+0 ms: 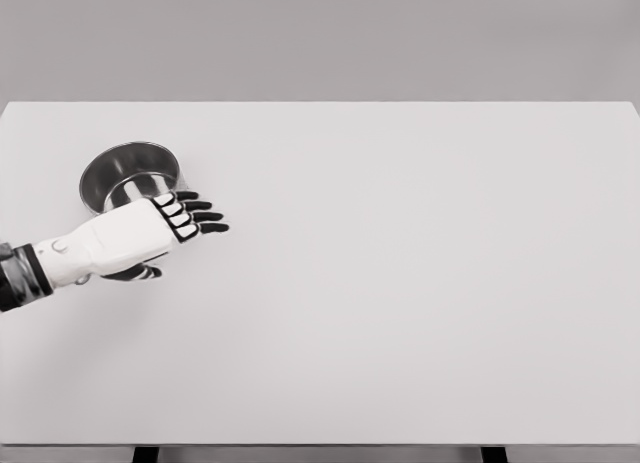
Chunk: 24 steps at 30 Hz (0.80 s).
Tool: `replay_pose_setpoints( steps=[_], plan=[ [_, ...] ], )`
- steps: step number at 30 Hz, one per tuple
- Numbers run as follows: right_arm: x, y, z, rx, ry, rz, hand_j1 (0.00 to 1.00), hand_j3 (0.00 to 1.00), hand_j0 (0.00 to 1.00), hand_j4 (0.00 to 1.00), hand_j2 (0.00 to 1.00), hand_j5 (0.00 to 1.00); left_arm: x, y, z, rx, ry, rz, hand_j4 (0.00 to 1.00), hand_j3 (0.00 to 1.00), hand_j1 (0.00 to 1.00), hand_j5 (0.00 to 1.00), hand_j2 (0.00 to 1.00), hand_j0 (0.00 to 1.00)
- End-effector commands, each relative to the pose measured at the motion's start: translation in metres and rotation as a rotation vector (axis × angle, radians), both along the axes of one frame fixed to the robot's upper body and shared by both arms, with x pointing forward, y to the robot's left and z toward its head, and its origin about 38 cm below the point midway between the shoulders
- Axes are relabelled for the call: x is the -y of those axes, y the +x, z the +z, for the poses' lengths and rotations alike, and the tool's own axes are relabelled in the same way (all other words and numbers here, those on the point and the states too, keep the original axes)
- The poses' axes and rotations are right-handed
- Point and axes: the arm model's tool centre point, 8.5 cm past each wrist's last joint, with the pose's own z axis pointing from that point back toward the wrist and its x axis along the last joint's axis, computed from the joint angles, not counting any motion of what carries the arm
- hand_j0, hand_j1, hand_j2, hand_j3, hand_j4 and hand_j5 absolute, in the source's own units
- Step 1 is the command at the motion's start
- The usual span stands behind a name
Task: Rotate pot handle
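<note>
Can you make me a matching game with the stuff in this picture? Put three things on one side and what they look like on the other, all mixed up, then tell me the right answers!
Things:
1. pot
2. table
3. left robot hand

Descriptions:
A. white with black fingertips, fingers stretched out flat and holding nothing
B. shiny metal, round, sitting at the far left
C. big, plain white, flat, with everything on it

Right pairs: 1-B, 2-C, 3-A.

The hand covers the near edge of the pot, so the pot handle cannot be seen.
</note>
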Motion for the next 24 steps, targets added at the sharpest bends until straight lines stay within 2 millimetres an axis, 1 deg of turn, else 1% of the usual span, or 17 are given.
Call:
replay_pose_setpoints(
  steps=[1,4,5,7,9,12,14,17,22,24],
  plan=[
    [0.0,0.0,0.0,0.0,0.0,-0.001,1.0,1.0,1.0,1.0,1.0,1.0,-0.008,0.004,-0.004,-0.007,-0.004,0.028,1.0,1.0,1.0,1.0,1.0,1.0],
    [0.0,0.0,0.0,0.0,0.0,-0.001,1.0,1.0,1.0,1.0,1.0,1.0,-0.016,0.007,0.002,0.012,0.003,0.051,1.0,1.0,1.0,1.0,1.0,1.0],
    [0.0,0.0,0.0,0.0,0.0,-0.001,1.0,1.0,1.0,1.0,1.0,1.0,-0.018,0.007,0.001,0.01,0.006,0.056,1.0,1.0,1.0,1.0,1.0,1.0],
    [0.0,0.0,0.0,0.0,0.0,-0.001,1.0,1.0,1.0,1.0,1.0,1.0,-0.028,0.011,-0.001,0.005,0.009,0.089,1.0,1.0,1.0,1.0,1.0,1.0],
    [0.0,0.0,0.0,0.0,0.0,-0.001,1.0,1.0,1.0,1.0,1.0,1.0,-0.031,0.012,0.001,0.008,0.014,0.095,1.0,1.0,1.0,1.0,1.0,1.0],
    [0.0,0.0,0.0,0.0,0.0,-0.001,1.0,1.0,1.0,1.0,1.0,1.0,-0.041,0.014,-0.005,-0.008,0.019,0.126,1.0,1.0,1.0,1.0,1.0,1.0],
    [0.0,0.0,0.0,0.0,0.0,-0.001,1.0,1.0,1.0,1.0,1.0,1.0,-0.047,0.015,-0.002,0.0,0.022,0.142,1.0,1.0,1.0,1.0,1.0,1.0],
    [0.0,0.0,0.0,0.0,0.0,-0.001,1.0,1.0,1.0,1.0,1.0,1.0,-0.062,0.014,-0.005,-0.005,0.03,0.186,1.0,1.0,1.0,1.0,1.0,1.0],
    [0.0,0.0,0.0,0.0,0.0,-0.001,1.0,1.0,1.0,1.0,1.0,1.0,-0.067,0.013,-0.004,-0.004,0.031,0.198,1.0,1.0,1.0,1.0,1.0,1.0],
    [0.0,0.0,0.0,0.0,0.0,-0.001,1.0,1.0,1.0,1.0,1.0,1.0,-0.073,0.015,0.002,0.011,0.036,0.215,1.0,1.0,1.0,1.0,1.0,1.0]
  ],
)
